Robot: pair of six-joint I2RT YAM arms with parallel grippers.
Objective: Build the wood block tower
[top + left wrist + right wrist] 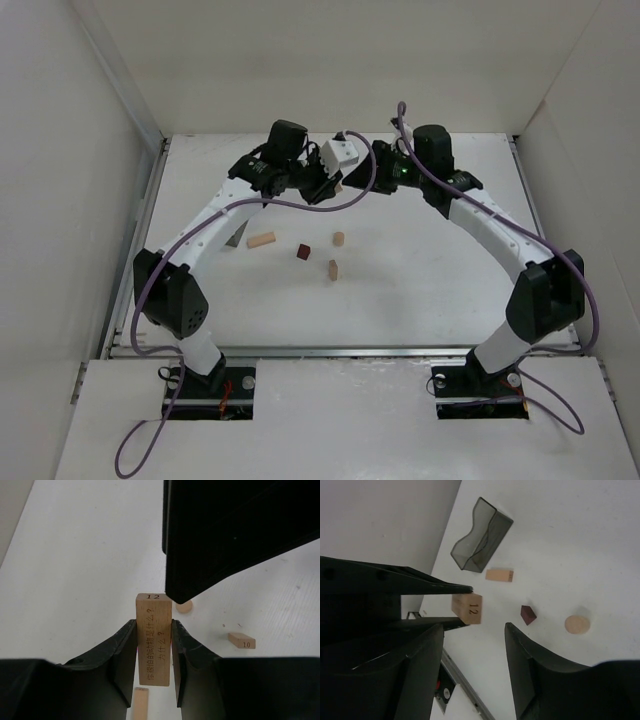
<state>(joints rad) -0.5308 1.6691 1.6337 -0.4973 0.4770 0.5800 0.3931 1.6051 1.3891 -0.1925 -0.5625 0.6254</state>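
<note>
My left gripper (154, 623) is shut on a pale wood plank (153, 645) marked 12, held lengthwise above the table. In the right wrist view the plank's end (468, 609) sticks out just beyond my right gripper (474, 628), whose jaws stand open and apart from it. From above, the left gripper (328, 186) and right gripper (352, 180) meet tip to tip at the back middle. On the table lie a dark red-brown cube (303, 251), a pale upright (339, 239), a second pale block (333, 269) and a third pale block (261, 239).
A grey tray (481, 535) lies near the left wall, partly behind the left arm (215, 225) in the top view. White walls close in both sides and the back. A metal rail (330, 350) runs along the near table edge.
</note>
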